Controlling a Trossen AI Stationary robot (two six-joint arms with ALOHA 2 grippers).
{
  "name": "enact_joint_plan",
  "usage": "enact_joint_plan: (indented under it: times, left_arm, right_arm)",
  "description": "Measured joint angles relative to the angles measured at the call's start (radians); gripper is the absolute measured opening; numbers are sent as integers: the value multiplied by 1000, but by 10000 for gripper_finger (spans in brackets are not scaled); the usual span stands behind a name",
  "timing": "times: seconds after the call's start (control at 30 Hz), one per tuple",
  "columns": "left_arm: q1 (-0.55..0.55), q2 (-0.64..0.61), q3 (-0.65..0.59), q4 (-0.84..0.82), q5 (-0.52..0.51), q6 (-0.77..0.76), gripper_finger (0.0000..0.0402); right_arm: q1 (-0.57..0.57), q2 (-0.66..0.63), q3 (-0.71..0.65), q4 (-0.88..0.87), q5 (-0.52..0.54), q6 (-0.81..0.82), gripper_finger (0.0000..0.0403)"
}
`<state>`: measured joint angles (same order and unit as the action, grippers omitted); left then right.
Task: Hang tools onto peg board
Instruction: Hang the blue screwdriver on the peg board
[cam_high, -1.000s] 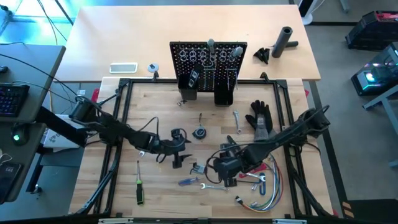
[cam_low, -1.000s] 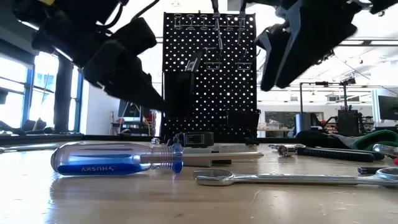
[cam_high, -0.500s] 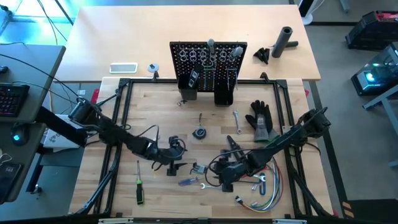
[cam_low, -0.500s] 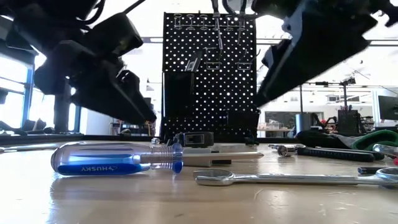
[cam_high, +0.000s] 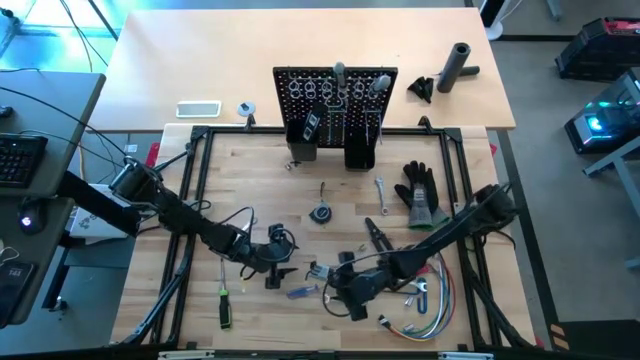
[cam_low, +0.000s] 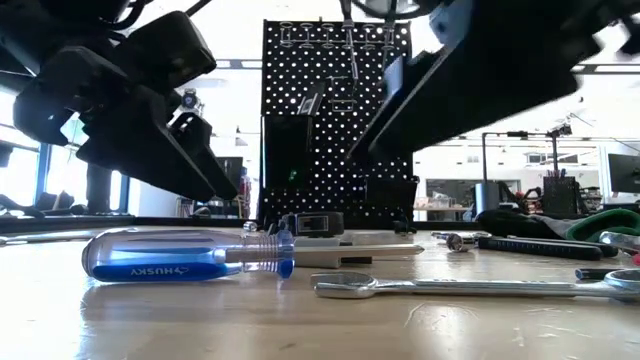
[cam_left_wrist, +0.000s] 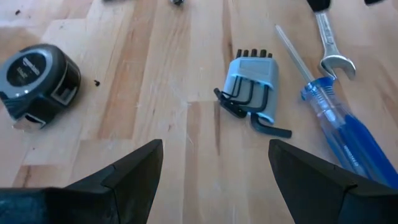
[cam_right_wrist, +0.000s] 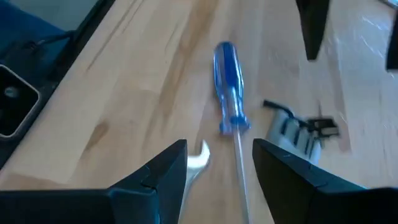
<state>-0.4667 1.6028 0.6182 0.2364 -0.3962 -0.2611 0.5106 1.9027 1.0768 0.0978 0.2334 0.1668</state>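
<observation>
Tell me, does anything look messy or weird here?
Yes. Most tools lie scattered on the table, not on the peg board. A black glove and coloured wires lie among them.

Pale desk (cam_high: 300, 60) behind worktable; grey floor (cam_high: 570, 200); bright windows (cam_low: 20, 160) left

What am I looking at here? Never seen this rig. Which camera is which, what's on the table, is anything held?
Two dark robot arms work at a wooden table; each ends in a two-finger tool. One camera looks straight down, one sits at table-top height, and one rides on each wrist.

The left tool and the right tool both hang open, low over the near middle of the table, holding nothing.

Between them lie a blue-handled screwdriver, a hex key set and a silver wrench. A tape measure, a green-handled screwdriver, a black glove and coloured wires lie around. The black peg board stands at the far edge.
</observation>
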Motion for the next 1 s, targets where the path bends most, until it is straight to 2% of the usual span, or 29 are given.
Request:
enact_joint_plan:
  times: [0.17, 0.3, 0.4, 0.57, 0.73, 1.0]
  left_arm:
    - [-23, -3, 0, -39, -9, -34, 287]
    - [-38, -33, 1, -125, -30, -42, 287]
    - [-42, -78, 1, -237, -33, -54, 287]
    - [-55, -158, 1, -403, -31, -87, 287]
    - [-68, -207, 1, -477, -27, -104, 287]
    - [-71, -233, 1, -520, -41, -115, 287]
  right_arm:
    - [-56, 57, 85, -4, -58, -117, 181]
    - [-104, 84, 146, -14, -148, -191, 181]
    - [-140, 112, 211, -113, -249, -202, 181]
    - [-167, 176, 340, -248, -355, -271, 181]
    - [-174, 258, 437, -280, -408, -347, 181]
    - [-191, 353, 544, -343, -474, -375, 181]
